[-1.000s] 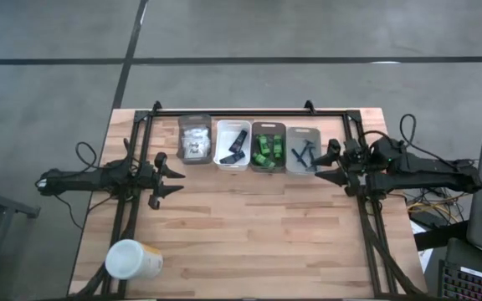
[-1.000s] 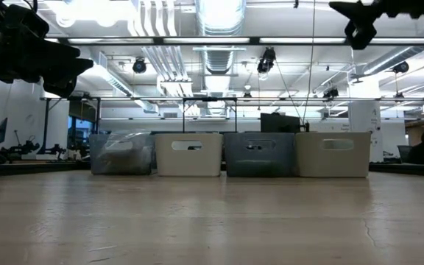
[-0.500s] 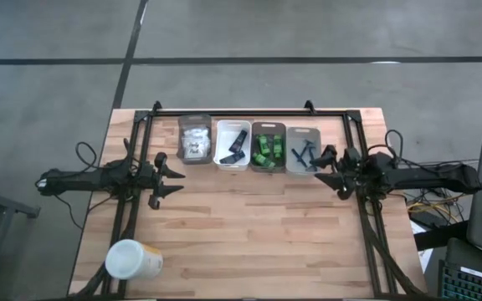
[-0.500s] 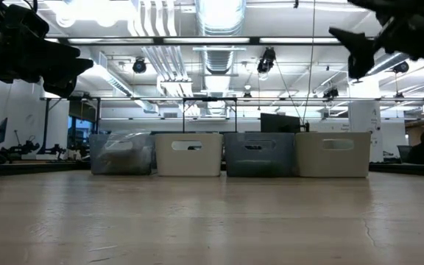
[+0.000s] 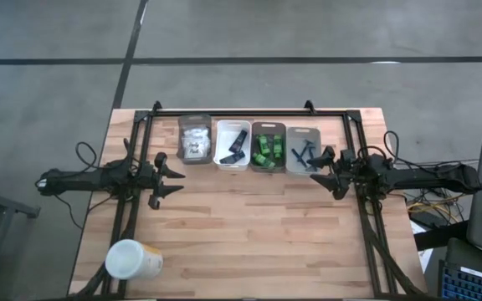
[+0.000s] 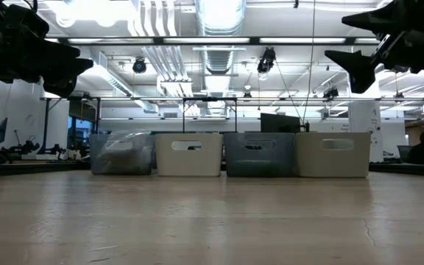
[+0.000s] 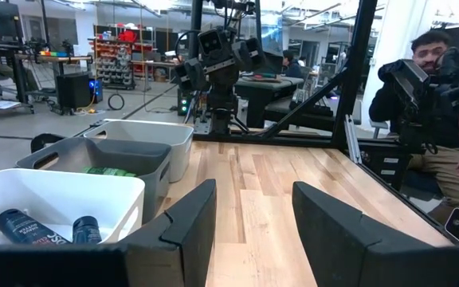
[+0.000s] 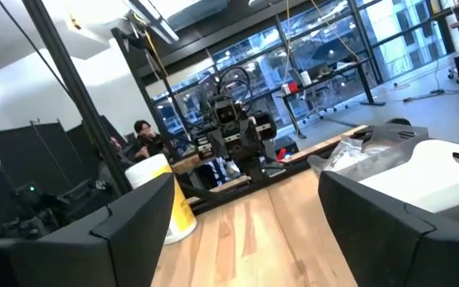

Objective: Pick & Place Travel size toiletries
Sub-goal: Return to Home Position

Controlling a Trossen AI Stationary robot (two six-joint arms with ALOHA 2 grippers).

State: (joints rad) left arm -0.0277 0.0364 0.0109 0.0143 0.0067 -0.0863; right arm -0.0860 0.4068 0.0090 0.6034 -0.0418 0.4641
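The toiletries lie sorted in four small bins along the table's far edge. White packets (image 5: 194,140) fill the clear bin, black tubes (image 5: 235,142) the white bin, green pieces (image 5: 267,148) the grey bin, and dark sticks (image 5: 303,153) the last bin. My left gripper (image 5: 174,180) hovers open over the table's left part, near side of the clear bin. In its wrist view the left gripper (image 7: 253,215) holds nothing. My right gripper (image 5: 325,170) hovers open just right of the stick bin. Nothing sits in the right gripper (image 8: 245,207) in its wrist view.
A big white-and-yellow cup (image 5: 132,260) lies at the near left corner. The black frame rails (image 5: 249,111) run along the far edge and both sides. Bare wood (image 5: 249,226) spreads between the arms. People sit beyond the table (image 7: 421,88).
My right gripper has come down from high above the table to a lower height and shifted slightly toward the table's left, beside the stick bin. It is open throughout. The bins and their contents have stayed put.
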